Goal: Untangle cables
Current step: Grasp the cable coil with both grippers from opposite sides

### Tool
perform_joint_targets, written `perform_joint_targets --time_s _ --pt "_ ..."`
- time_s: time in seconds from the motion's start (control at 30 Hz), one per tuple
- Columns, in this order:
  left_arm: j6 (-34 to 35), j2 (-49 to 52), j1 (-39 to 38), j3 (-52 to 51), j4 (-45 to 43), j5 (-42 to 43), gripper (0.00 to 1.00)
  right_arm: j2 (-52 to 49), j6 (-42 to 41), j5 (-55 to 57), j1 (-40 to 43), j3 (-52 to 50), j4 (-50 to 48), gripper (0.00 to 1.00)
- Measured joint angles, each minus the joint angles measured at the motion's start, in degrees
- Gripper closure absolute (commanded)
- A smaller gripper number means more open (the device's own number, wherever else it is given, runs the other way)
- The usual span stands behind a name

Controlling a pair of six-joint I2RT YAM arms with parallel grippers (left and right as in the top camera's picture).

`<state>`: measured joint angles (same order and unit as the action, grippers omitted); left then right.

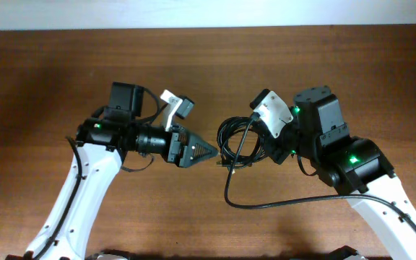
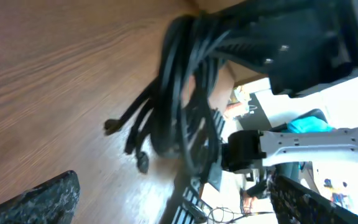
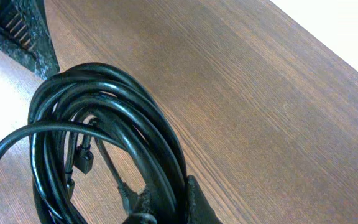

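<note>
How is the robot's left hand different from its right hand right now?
The left gripper is open and empty; the right gripper is shut on the black cable bundle. The left gripper's tips sit just short of the bundle, while the right gripper touches it. Both hover over the wooden table and point toward its middle, facing each other.

Tight gap at the centre
The cable coil (image 1: 235,143) blocks the left gripper (image 1: 208,152) straight ahead; the table (image 1: 208,65) lies free around both.
</note>
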<state>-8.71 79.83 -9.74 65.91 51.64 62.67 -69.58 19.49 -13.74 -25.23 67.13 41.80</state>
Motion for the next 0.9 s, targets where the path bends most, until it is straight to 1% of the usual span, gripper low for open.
perform_joint_targets --time_s 0.1,0.2,0.23,0.27,0.3,0.37,0.57,0.6,0.67,0.73,0.8,0.83,0.87,0.9 --pt "1.2 0.0 -1.7 0.0 -1.8 1.4 0.01 0.0 0.0 -1.9 0.0 0.0 -0.4 0.96" --pt "1.6 0.0 -2.2 0.0 -3.7 2.1 0.04 0.0 0.0 -4.9 0.0 0.0 -1.5 0.96" --pt "1.7 0.0 -2.2 0.0 -4.2 2.1 0.10 0.0 0.0 -6.3 0.0 0.0 -1.9 0.96" --pt "1.7 0.0 -2.2 0.0 -4.3 2.1 0.32 0.0 0.0 -7.8 0.0 0.0 -2.4 0.96" --pt "1.9 0.0 -2.2 0.0 -4.3 2.2 0.43 0.0 0.0 -8.9 0.0 0.0 -2.8 0.96" --pt "2.2 0.0 -2.2 0.0 -4.3 2.5 0.51 0.0 0.0 -10.1 0.0 0.0 -2.8 0.96" --pt "2.3 0.0 -2.1 0.0 -4.3 3.9 0.53 0.0 0.0 -11.0 0.0 0.0 -2.8 0.96" --pt "2.3 0.0 -2.1 0.0 -4.3 4.2 0.51 0.0 0.0 -11.0 0.0 0.0 -2.8 0.96" --pt "2.3 0.0 -2.1 0.0 -4.3 4.7 0.44 0.0 0.0 -11.0 0.0 0.0 -2.8 0.96" --pt "2.3 0.0 -2.1 0.0 -4.3 5.1 0.42 0.0 0.0 -10.6 0.0 0.0 -2.8 0.96" --pt "2.3 0.0 -2.1 0.0 -4.3 5.4 0.50 0.0 0.0 -9.7 0.0 0.0 -2.8 0.96" --pt "2.4 0.0 -2.2 0.0 -4.4 5.6 0.63 0.0 0.0 -9.3 0.0 0.0 -2.8 0.96" --pt "2.3 0.0 -2.1 0.0 -4.3 5.7 0.74 0.0 0.0 -9.1 0.0 0.0 -2.8 0.96" --pt "2.3 0.0 -2.1 0.0 -4.3 5.8 0.80 0.0 0.0 -9.0 0.0 0.0 -2.8 0.96"
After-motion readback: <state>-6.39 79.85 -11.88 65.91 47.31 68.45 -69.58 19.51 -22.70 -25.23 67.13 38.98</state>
